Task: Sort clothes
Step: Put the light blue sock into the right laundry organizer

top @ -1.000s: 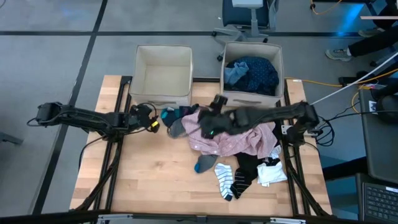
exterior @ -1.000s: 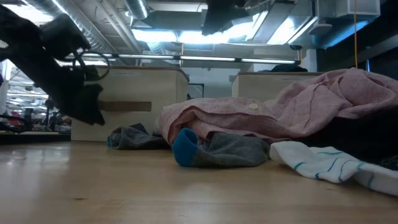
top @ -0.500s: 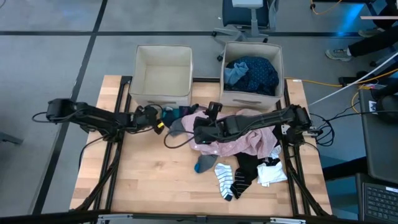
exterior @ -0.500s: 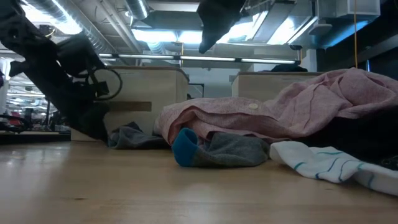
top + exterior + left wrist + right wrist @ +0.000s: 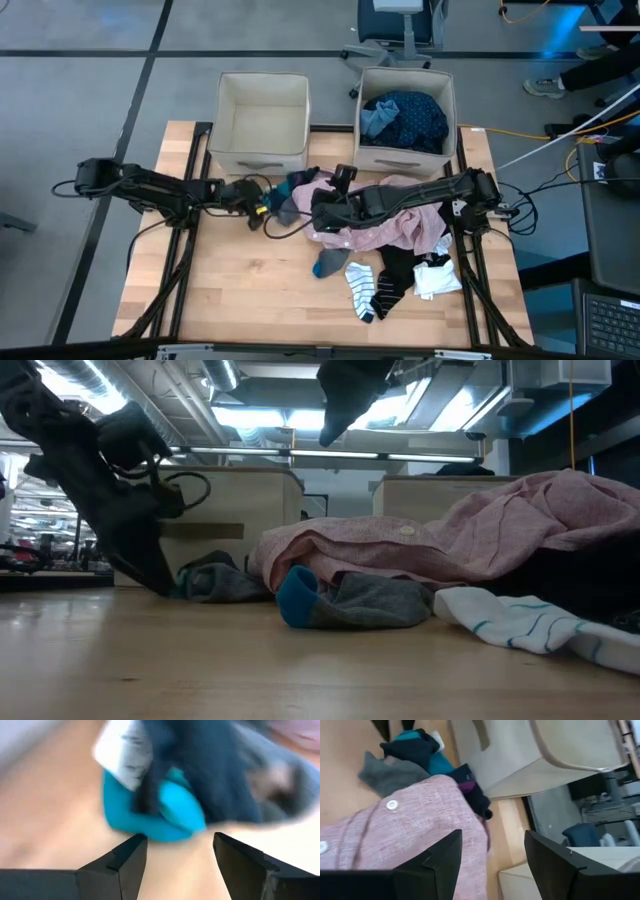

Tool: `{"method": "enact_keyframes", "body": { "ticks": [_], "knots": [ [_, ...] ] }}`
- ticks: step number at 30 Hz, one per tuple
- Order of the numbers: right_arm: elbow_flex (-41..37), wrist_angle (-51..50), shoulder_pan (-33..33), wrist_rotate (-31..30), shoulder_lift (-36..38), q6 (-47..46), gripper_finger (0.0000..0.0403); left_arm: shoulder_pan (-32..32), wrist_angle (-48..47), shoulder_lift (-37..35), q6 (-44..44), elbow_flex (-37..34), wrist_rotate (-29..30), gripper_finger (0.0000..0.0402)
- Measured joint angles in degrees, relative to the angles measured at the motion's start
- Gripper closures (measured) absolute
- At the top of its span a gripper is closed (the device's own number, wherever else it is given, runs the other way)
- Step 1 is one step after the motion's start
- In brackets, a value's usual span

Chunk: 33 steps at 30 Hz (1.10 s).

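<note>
A pile of clothes lies mid-table: a pink shirt (image 5: 392, 226), a dark-and-teal sock bundle (image 5: 287, 186), a grey sock (image 5: 284, 209), a grey sock with a teal toe (image 5: 328, 263), striped socks (image 5: 368, 288), a black piece (image 5: 400, 262) and a white piece (image 5: 436, 278). My left gripper (image 5: 264, 202) is open and low at the table, just left of the bundle; its wrist view shows the teal and dark sock (image 5: 170, 810) right before its fingertips (image 5: 177, 851). My right gripper (image 5: 324, 211) hangs open above the pink shirt's left part (image 5: 420, 820), clear of it (image 5: 345, 400).
Two beige bins stand at the far edge: the left bin (image 5: 228, 120) holds nothing, the right bin (image 5: 364, 140) holds blue garments (image 5: 405, 115). Bare wood (image 5: 240, 290) lies near and left of the pile. Cables run off the table's right side.
My left gripper has gone toward the table's right edge and down, up to the dark-and-teal sock bundle. My right gripper has moved a little left and down over the pink shirt, then stayed still. The clothes have not moved.
</note>
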State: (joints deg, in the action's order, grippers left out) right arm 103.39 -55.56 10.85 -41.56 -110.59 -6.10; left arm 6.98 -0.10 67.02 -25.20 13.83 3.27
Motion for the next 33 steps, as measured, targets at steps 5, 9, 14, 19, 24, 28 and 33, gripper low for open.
{"method": "enact_keyframes", "body": {
  "ticks": [5,9,14,19,24,28,33],
  "knots": [
    [0.0,0.9,0.0,3.6,0.0,0.46,0.0187,-4.74,-0.5,-3.11,-0.91,0.77,-9.24,0.0184],
    [0.0,1.74,0.0,3.68,-0.1,1.35,0.0187,-5.6,-4.67,-6.64,-3.23,2.87,-5.31,0.0184],
    [0.0,1.69,0.0,3.68,-0.2,1.87,0.0187,-5.59,-20.45,-11.19,-8.28,5.71,9.32,0.0184],
    [0.0,1.97,-0.11,3.68,-0.24,2.98,0.0187,-5.49,-24.94,-12.82,-10.01,5.3,21.98,0.0184],
    [0.0,2.98,-0.11,3.68,-0.26,3.56,0.0187,-5.49,-12.84,-11.98,-2.23,0.54,19.16,0.0184],
    [0.0,3.0,-0.11,3.68,-0.26,3.57,0.0187,-5.4,-4.6,-11.0,4.03,-2.33,19.1,0.0184],
    [-1.85,4.95,-0.19,3.65,-0.28,4.06,0.0187,-5.4,-2.99,-9.58,7.26,-4.24,19.11,0.0184]
  ]
}}
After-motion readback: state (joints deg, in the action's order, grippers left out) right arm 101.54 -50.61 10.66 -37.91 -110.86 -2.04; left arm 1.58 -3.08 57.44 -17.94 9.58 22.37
